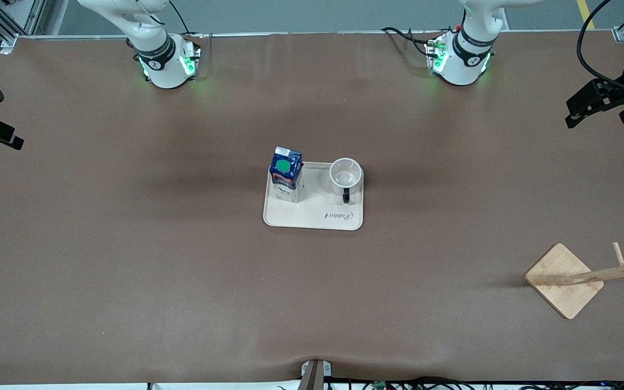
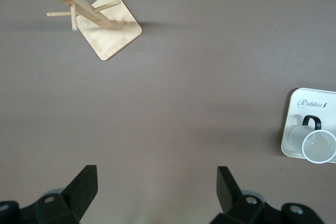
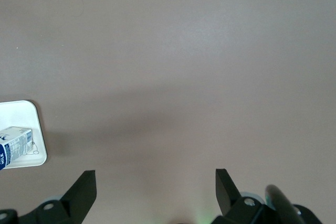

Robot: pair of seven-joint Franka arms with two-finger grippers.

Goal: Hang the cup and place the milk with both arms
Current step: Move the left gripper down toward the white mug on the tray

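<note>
Small white mug with black loop handle (image 1: pixel 345 176) and blue-topped milk carton (image 1: pixel 286 174) stand on the cream tray (image 1: pixel 312 216); left gripper (image 2: pixel 157 190) and right gripper (image 3: pixel 156 191), both wide, should descend squarely.

We find even, diffuse overhead light and faint glare on the matte table (image 1: pixel 128 271). Soft shadows spread from the tray (image 1: pixel 312 216) toward both ends of the table. Green glow rings the arm bases (image 1: pixel 168 67). The front view is sharp; the wrist views are slightly soft near the fingers (image 2: pixel 84 187).
</note>
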